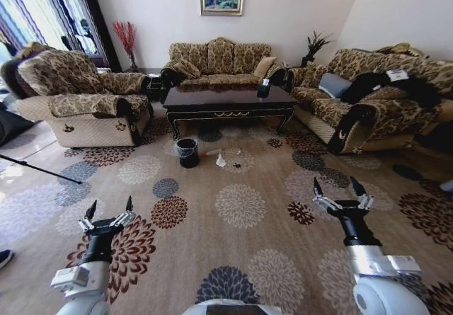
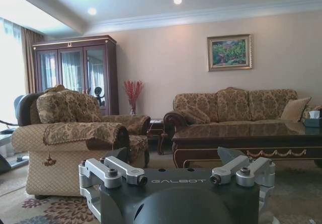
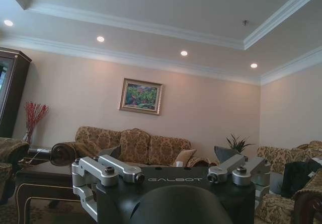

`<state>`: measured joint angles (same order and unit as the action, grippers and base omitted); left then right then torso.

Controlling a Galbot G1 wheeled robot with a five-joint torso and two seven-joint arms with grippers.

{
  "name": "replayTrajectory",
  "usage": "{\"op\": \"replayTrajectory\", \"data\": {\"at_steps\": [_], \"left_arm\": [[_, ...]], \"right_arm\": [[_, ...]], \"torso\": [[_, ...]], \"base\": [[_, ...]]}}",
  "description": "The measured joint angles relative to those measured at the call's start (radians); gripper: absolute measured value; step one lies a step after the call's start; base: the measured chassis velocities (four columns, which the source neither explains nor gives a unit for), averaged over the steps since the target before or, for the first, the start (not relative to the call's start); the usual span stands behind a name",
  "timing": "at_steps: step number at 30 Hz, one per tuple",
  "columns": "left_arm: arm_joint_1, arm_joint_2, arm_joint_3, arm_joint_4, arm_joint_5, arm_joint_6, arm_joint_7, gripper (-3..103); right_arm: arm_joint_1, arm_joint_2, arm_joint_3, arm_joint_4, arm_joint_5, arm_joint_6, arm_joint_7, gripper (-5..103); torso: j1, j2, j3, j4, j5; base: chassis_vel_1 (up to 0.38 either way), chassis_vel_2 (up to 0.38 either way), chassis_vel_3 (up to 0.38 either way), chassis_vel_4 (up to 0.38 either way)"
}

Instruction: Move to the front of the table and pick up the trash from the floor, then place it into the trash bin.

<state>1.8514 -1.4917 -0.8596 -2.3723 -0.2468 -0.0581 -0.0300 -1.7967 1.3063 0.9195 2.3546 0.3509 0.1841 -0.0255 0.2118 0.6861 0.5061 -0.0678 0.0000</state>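
The dark glossy table (image 1: 228, 101) stands far ahead, in front of the middle sofa. On the patterned floor (image 1: 241, 205) before it sits the small black trash bin (image 1: 187, 152) with a clear liner. The trash lies just right of the bin: a clear bottle (image 1: 211, 153), crumpled white paper (image 1: 221, 161) and a small dark bit (image 1: 237, 165). My left gripper (image 1: 110, 210) and right gripper (image 1: 340, 190) are held high over the carpet, well short of the trash, both open and holding nothing. The left wrist view shows the table (image 2: 251, 133) from the side.
An armchair (image 1: 81, 99) stands at the left, a sofa (image 1: 221, 61) behind the table, another sofa (image 1: 368, 106) with dark clothes at the right. A thin black rod (image 1: 39, 168) slants over the carpet at the left. Open carpet stretches from me to the bin.
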Motion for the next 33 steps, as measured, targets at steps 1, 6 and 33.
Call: {"op": "replayTrajectory", "data": {"at_steps": [1,6,33], "left_arm": [[-0.001,0.000,0.000,0.001,0.000,0.000,0.000,100],[-0.006,0.000,0.001,0.008,0.000,0.001,0.000,100],[-0.020,0.014,-0.037,-0.128,-0.090,0.047,-0.020,100]], "right_arm": [[0.001,0.000,0.000,-0.001,0.000,0.000,0.000,100],[0.003,0.001,-0.001,-0.002,0.001,-0.001,0.000,100],[-0.008,-0.019,0.049,0.138,0.069,0.013,0.052,100]], "torso": [[-0.002,-0.005,-0.003,0.0000,0.0000],[-0.011,-0.026,-0.015,0.0000,0.0000],[-0.056,-0.143,-0.087,0.0000,-0.0003]], "base": [[0.000,0.000,0.000,0.000],[0.000,0.000,0.000,0.000],[0.000,0.000,0.000,0.000]]}}
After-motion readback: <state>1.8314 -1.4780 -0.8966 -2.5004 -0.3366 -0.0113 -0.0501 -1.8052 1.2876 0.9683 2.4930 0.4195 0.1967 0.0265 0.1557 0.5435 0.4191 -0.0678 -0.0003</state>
